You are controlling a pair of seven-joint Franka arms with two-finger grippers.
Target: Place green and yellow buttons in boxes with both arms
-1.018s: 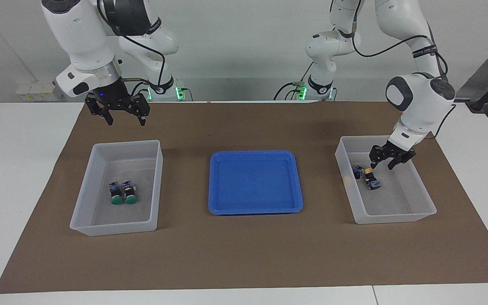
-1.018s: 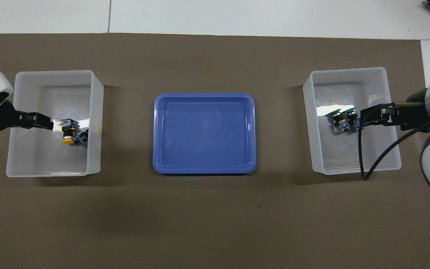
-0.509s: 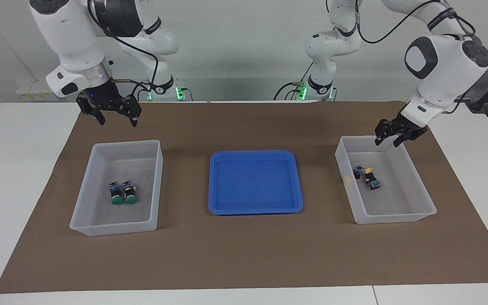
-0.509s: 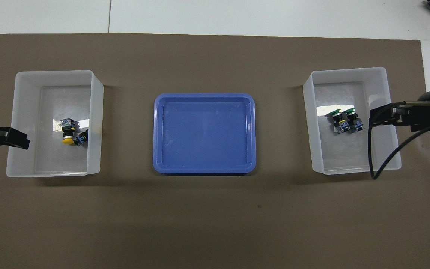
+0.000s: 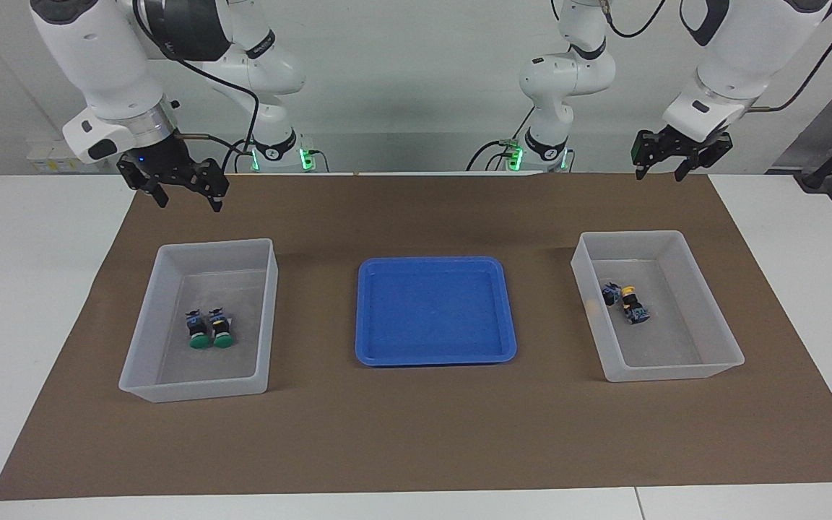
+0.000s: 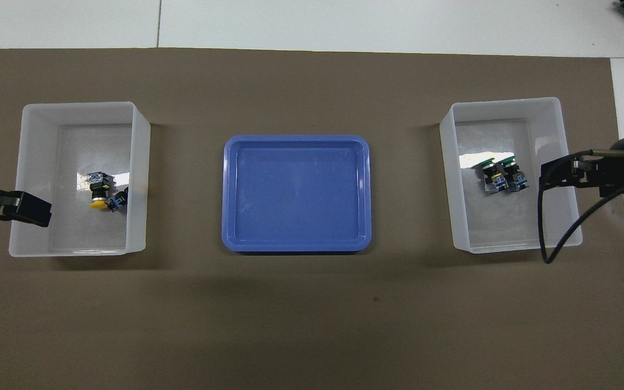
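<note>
Two green buttons [image 5: 207, 331] lie side by side in the box [image 5: 170, 390] at the right arm's end; they also show in the overhead view [image 6: 499, 174]. Two yellow buttons [image 5: 626, 302] lie together in the other box [image 5: 676, 372] at the left arm's end, and show in the overhead view [image 6: 101, 196]. My right gripper [image 5: 187, 201] is open and empty, raised over the mat near the robots' edge of the green buttons' box. My left gripper [image 5: 659, 173] is open and empty, high over the mat's edge nearest the robots.
A shallow blue tray [image 5: 434, 310] lies on the brown mat between the two boxes, with nothing in it. In the overhead view the left gripper [image 6: 41, 208] overlaps one box's outer wall [image 6: 17, 179], and the right gripper [image 6: 546, 176] the other's [image 6: 572, 216].
The left gripper has risen out of the yellow buttons' box and drawn back toward the robots, leaving both buttons inside. The right gripper has drifted a little toward its end of the table.
</note>
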